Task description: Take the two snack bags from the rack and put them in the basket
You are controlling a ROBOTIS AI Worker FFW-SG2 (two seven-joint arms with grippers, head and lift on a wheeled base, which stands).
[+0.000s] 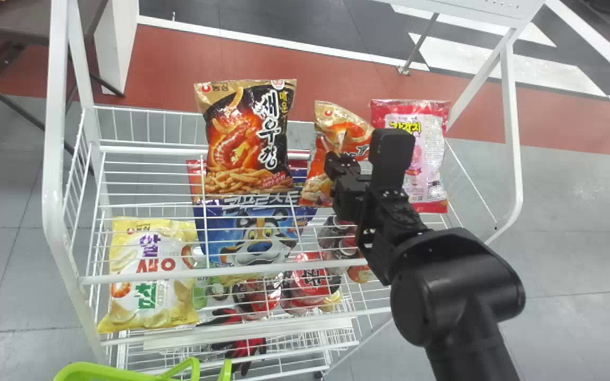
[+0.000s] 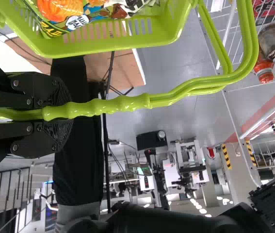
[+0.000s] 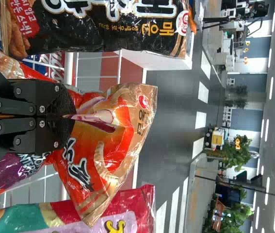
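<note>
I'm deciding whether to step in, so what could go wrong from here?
The orange snack bag might slip or tear, since the right gripper pinches it by creased film. Moving it could knock the black bag or the pink bag, close on either side. The green basket hangs by its handle from the left gripper, so it may swing or tip when loaded.

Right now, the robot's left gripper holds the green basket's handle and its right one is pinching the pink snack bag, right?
Wrong bag: the right wrist view shows the right gripper pinching the orange snack bag. The left gripper does hold the handle of the green basket.
</note>
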